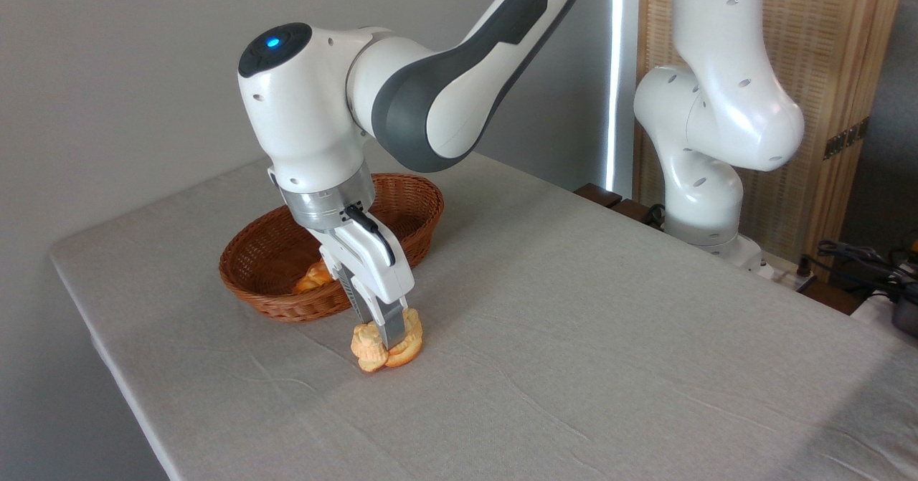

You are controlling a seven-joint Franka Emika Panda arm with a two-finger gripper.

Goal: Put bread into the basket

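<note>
The bread (367, 345), a small pale golden bun with lobed edges, is on the grey tablecloth just in front of the basket (409, 201). My gripper (389, 341) points down on it; the near finger (391, 323) crosses the bun's front and the far finger is hidden behind it. The jaws are still open around the bun, and closing. The bun touches or barely clears the cloth; I cannot tell which. The oval reddish-brown wicker basket stands behind and to the left of the gripper, partly covered by the wrist.
An orange-glazed loaf (313, 278) lies inside the basket at its near side. The arm's white base (706, 208) stands at the table's right rear. The table's left edge (107, 352) is close. Cables (860, 259) lie at far right.
</note>
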